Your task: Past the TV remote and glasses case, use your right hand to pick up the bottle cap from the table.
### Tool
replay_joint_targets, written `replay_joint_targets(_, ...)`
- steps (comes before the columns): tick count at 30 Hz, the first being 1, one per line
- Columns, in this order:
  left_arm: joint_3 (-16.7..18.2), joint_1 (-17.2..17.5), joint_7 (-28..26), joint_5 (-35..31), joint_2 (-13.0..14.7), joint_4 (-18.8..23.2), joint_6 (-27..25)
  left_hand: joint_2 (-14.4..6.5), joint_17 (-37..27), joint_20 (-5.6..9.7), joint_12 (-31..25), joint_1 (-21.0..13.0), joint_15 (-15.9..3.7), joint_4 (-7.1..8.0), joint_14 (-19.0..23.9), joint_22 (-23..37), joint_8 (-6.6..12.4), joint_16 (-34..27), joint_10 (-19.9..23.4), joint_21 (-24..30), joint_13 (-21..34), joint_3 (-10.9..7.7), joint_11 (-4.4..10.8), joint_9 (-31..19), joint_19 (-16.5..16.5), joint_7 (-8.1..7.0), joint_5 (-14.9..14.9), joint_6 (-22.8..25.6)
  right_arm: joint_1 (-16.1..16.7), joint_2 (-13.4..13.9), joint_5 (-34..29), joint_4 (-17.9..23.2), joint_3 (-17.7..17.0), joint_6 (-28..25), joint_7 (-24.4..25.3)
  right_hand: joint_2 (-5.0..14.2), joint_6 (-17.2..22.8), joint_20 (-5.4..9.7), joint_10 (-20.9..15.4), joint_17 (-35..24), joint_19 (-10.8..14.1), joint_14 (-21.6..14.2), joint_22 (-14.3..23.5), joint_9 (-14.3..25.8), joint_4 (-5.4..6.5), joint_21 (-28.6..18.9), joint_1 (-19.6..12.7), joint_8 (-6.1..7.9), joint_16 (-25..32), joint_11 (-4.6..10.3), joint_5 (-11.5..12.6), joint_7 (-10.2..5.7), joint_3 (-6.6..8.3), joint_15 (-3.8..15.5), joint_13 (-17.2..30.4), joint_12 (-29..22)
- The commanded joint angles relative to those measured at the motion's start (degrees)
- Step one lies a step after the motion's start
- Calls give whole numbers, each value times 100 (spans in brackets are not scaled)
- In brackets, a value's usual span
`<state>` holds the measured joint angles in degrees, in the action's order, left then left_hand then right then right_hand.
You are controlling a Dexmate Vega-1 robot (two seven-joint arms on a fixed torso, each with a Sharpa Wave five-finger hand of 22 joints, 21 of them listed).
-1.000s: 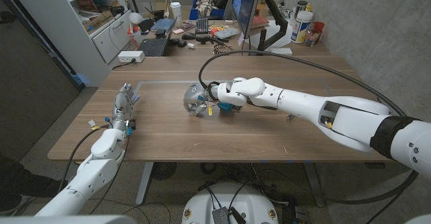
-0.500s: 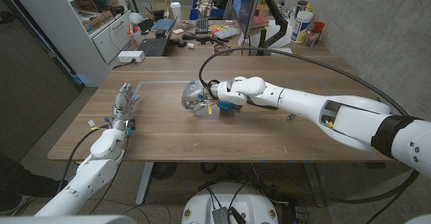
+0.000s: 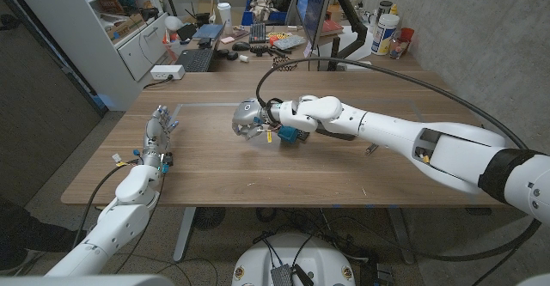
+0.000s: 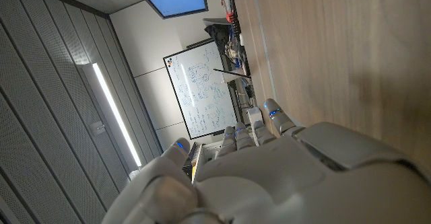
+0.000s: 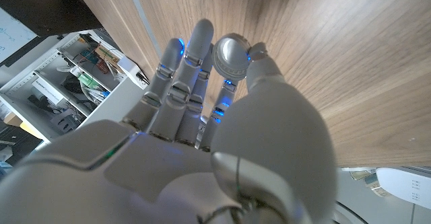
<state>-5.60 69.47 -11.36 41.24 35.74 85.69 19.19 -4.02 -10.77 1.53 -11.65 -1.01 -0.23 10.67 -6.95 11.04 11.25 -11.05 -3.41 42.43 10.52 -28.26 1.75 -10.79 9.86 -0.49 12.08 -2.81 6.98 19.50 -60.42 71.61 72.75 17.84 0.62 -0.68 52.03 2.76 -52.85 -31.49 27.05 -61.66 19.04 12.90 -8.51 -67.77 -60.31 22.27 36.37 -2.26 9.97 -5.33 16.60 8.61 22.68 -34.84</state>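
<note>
Over on the left side, the left robot hand (image 3: 156, 134) is held on its edge above the wooden tabletop (image 3: 215, 170), palm upright, fingers stretched out away from the robot and a little apart, with nothing in them. Its wrist camera looks along the palm of that hand (image 4: 269, 170) at bare wood grain, and beyond that at a whiteboard (image 4: 200, 86) against a wall.

Further right, near the middle of the tabletop, the right robot hand (image 3: 251, 123) reaches across on its long white arm (image 3: 404, 136), a black cable (image 3: 361, 73) looping above it. From the head view the fingers are curled downward close over the wood, and what they have hold of is too small to make out from there. The right wrist view settles it: a small, round, silvery bottle cap (image 5: 232, 54) sits pinched at the fingertips, between the thumb (image 5: 266, 66) and the neighbouring fingers (image 5: 195, 49), with the wood grain behind it. Whether the cap touches the tabletop or is clear of it, I cannot tell.

Beyond the right robot hand, at the far end, stands a monitor (image 3: 314, 11) among desk clutter, and white bottles (image 3: 385, 30) stand off to its right.
</note>
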Motion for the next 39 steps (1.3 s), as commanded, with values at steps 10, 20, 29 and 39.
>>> replay_joint_targets(10,35,160,-142,-113,-6,242,38,-543,-23,6,-4,38,-33,0,4,22,-15,-29,0,61,24,16,27,-10,423,-39,32,-47,95,224,-152,422,-251,-69,-14,852,627,898,-883,-95,-75,-254,17,320,4,-202,-982,47,-14,863,61,24,-61,477,154,-91)
replay_joint_targets(20,81,256,-176,-142,-7,340,76,-545,-23,15,-3,39,-35,0,2,22,-11,-27,0,66,24,23,37,-10,424,-44,32,-39,127,305,-224,592,-356,-63,-8,838,597,902,-883,-153,-151,-282,1,339,2,-344,-1016,-15,-40,794,71,63,-89,471,143,-52)
replay_joint_targets(29,109,304,-209,-174,-16,395,92,-547,-23,17,-5,38,-28,-1,7,22,-7,-29,7,73,24,27,31,-10,416,-39,32,-31,148,319,-272,677,-449,-107,11,840,622,901,-903,-196,-219,-301,-24,357,7,-448,-1042,-45,-68,769,71,70,-105,469,146,-31)
replay_joint_targets(39,136,348,-237,-210,3,457,70,-550,-23,24,1,36,-34,-3,7,21,-10,-28,-6,79,23,32,47,-10,414,-48,33,-38,170,327,-304,735,-569,-231,142,825,733,888,-978,-249,-252,-337,-73,394,1,-546,-1078,-34,-88,810,81,31,-118,474,201,-60)
